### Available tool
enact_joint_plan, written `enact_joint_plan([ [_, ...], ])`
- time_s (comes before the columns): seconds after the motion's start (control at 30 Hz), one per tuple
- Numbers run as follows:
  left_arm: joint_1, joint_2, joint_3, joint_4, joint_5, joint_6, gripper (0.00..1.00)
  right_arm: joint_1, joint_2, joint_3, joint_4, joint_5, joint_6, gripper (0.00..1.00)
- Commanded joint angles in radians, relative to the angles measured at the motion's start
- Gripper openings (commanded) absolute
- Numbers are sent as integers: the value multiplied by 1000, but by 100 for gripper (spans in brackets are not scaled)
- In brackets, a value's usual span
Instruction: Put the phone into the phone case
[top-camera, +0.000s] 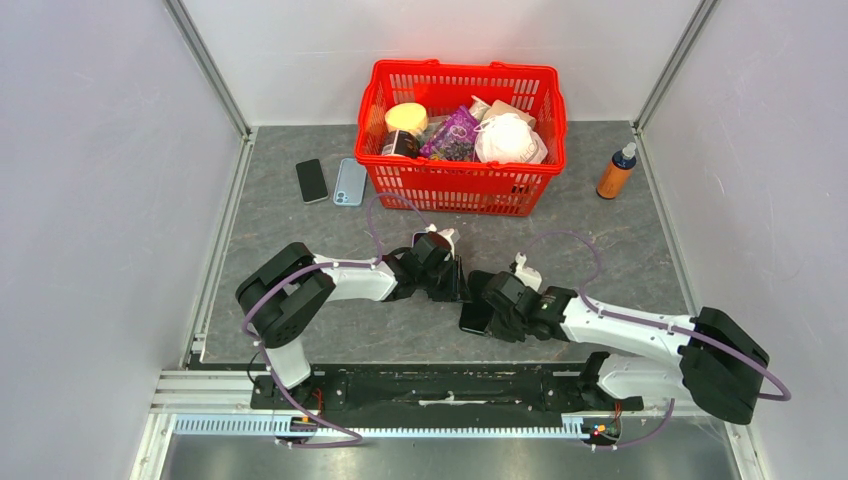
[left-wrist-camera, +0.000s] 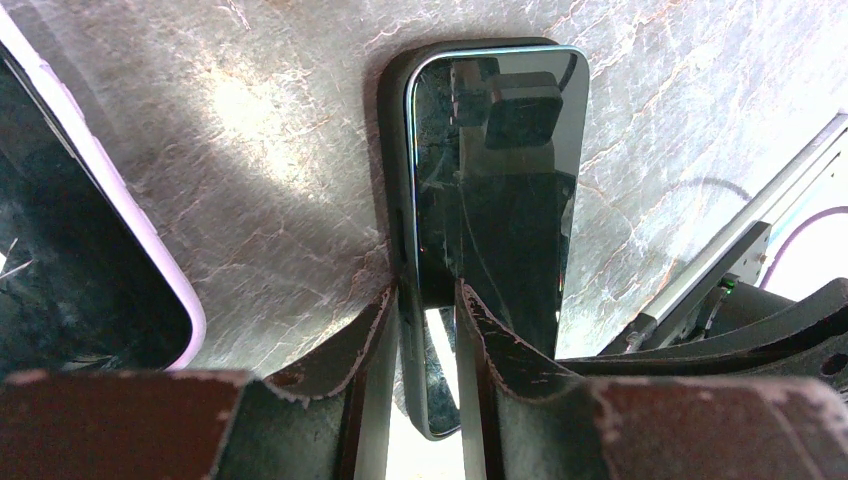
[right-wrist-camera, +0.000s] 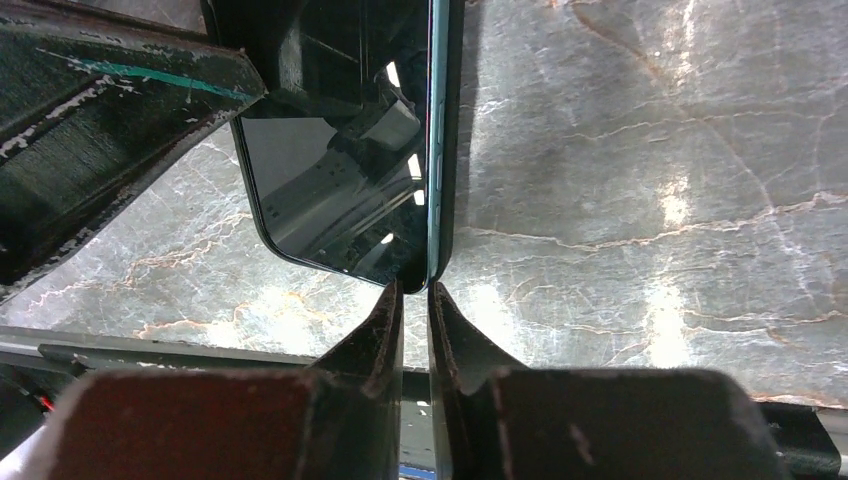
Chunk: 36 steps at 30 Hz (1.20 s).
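The left gripper (left-wrist-camera: 428, 290) clamps the phone (left-wrist-camera: 500, 220) at its near end, long axis running up-frame; the right gripper (right-wrist-camera: 415, 290) pinches a lower corner; the dark phone case (left-wrist-camera: 392, 150) hugs one long edge

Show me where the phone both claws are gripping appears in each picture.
Top external: phone at centre, between left gripper and right gripper.
Left wrist: phone fills the middle, screen toward the camera.
Right wrist: phone top centre, seen at a slant.
Shared landmark: the grey marbled table.
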Motion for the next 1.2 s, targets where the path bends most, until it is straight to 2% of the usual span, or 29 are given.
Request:
enact_joint_plan([
  [0.0, -8, 17, -6, -10, -33, 6, 33, 1, 17, -41, -40, 127, 47, 15],
  [0.4, -8, 21, -2, -9, -35, 6, 33, 36, 180, -28, -14, 165, 62, 3],
  [0.7, -8, 18, 7, -24, -41, 12, 33, 92, 395, -24, 80, 149, 107, 2],
  [0.8, -8, 18, 13, -27, -39, 14, 33, 94, 378, -20, 83, 144, 110, 3],
  [0.9, -8, 15, 19, -34, -40, 16, 33, 93, 280, -10, 24, 169, 105, 8],
  [1.17, -8, 7, 27, -47, -45, 23, 33, 72, -25, 68, -173, 239, 63, 36],
])
